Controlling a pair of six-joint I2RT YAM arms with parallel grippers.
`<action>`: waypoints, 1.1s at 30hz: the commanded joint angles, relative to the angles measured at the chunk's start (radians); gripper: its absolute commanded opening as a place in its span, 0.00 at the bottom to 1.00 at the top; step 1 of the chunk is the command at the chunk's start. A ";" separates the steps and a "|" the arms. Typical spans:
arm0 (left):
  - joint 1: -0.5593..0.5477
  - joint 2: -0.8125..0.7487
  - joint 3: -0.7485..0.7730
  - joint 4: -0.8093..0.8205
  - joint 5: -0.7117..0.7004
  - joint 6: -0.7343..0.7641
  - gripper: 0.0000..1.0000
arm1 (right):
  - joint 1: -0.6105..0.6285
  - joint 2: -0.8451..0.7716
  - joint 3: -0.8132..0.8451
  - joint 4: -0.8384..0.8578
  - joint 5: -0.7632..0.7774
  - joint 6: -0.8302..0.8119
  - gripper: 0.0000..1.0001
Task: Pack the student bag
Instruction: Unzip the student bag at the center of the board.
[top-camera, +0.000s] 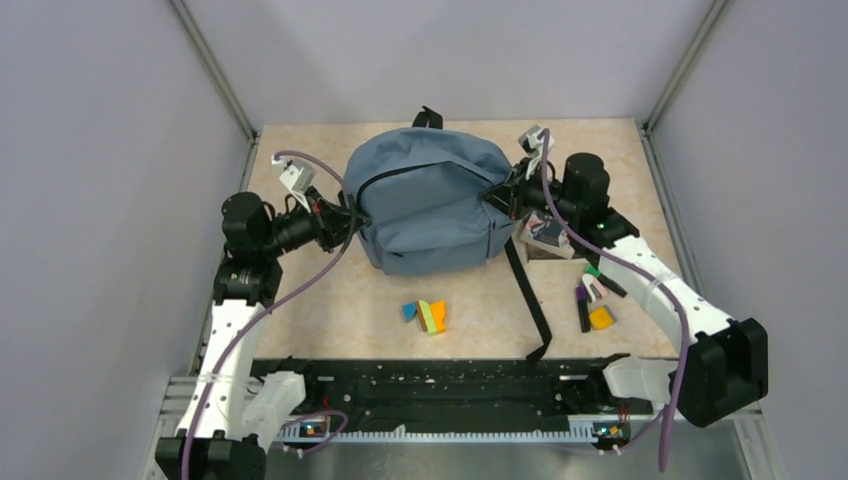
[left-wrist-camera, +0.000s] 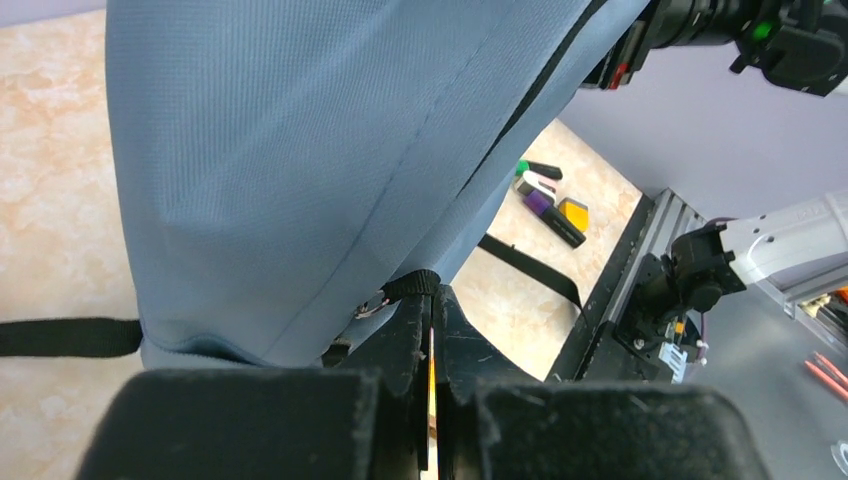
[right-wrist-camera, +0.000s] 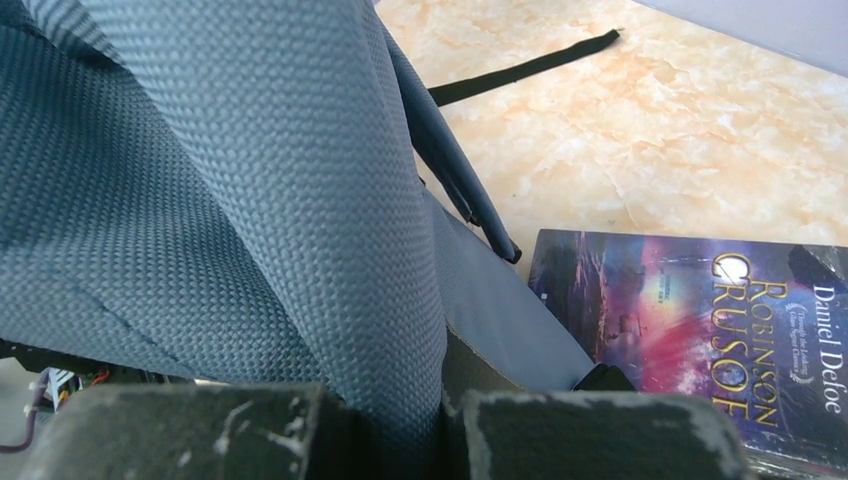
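The slate-blue student bag stands in the middle of the table and is stretched between both grippers. My left gripper is at its left side, with its jaws shut on a black webbing loop at the bag's seam. My right gripper is at the bag's right side, shut on a fold of the blue fabric. The bag's black zipper runs across its top and looks closed. A "Robinson Crusoe" book lies just right of the bag, beside my right gripper.
Coloured eraser blocks lie in front of the bag. Several markers and an orange block lie at the right, also in the left wrist view. A long black strap trails toward the front rail. Walls enclose the table.
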 joint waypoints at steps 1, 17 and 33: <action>-0.007 -0.027 0.023 0.134 0.035 -0.060 0.00 | 0.037 0.041 0.037 0.046 0.024 0.020 0.00; -0.007 -0.094 0.095 0.187 -0.086 -0.072 0.00 | 0.131 0.132 0.060 0.066 0.168 -0.014 0.00; -0.023 -0.071 0.054 0.247 -0.043 -0.108 0.00 | 0.147 0.111 0.076 0.031 0.315 -0.062 0.45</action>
